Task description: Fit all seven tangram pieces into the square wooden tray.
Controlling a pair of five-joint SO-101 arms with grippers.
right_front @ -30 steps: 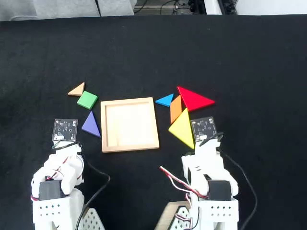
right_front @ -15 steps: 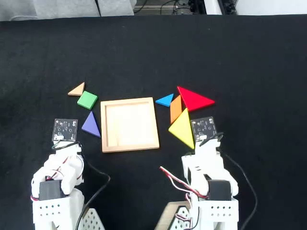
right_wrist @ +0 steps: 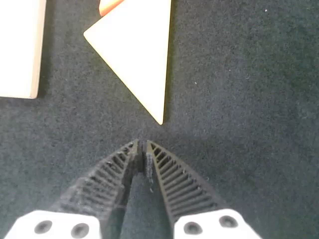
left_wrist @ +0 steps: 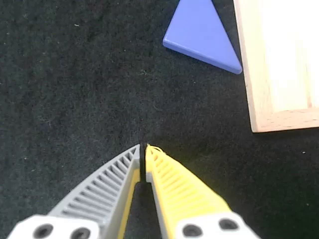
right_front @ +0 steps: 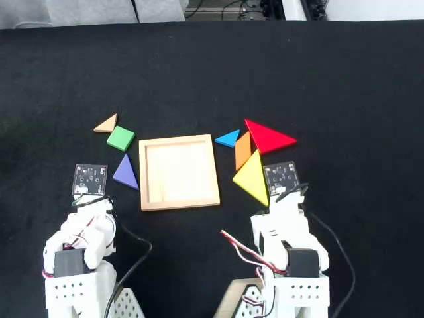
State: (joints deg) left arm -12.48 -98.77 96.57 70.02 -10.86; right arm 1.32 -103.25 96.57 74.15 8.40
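The black cloth table (right_front: 212,73) is spreading wide, its nap looking fine and felt-like, with broad bare cloth lying beyond the pieces and out to both sides.

The two arms are sitting at the near edge. The left gripper (left_wrist: 144,148) is hanging just over the cloth with its ribbed grey and yellow fingers pressed together, gripping nothing. The right gripper (right_wrist: 142,144) is doing likewise, its black ribbed fingers meeting at the tips around nothing.

The square wooden tray (right_front: 179,205) is lying between the arms and a little ahead of them, its raised rim running nearly square with the table's edges and its pale floor showing bare from rim to rim.

To its right, the red triangle (right_front: 268,138) is lying flat, its long edge facing away and its sharpest corner pointing right. The yellow triangle (right_front: 254,177) is sitting nearer, its long edge running front to back on the side away from the tray, its square corner aiming at the tray and its near tip lying just ahead of the right gripper. The orange parallelogram (right_front: 243,150) is standing lengthwise between them, with the blue triangle (right_front: 228,138) just beside it.

To the left, the purple triangle (right_front: 126,172) is turning its long edge toward the tray's rim across a thin gap. The green square (right_front: 120,138) and the tan triangle (right_front: 107,124) are lying farther back.
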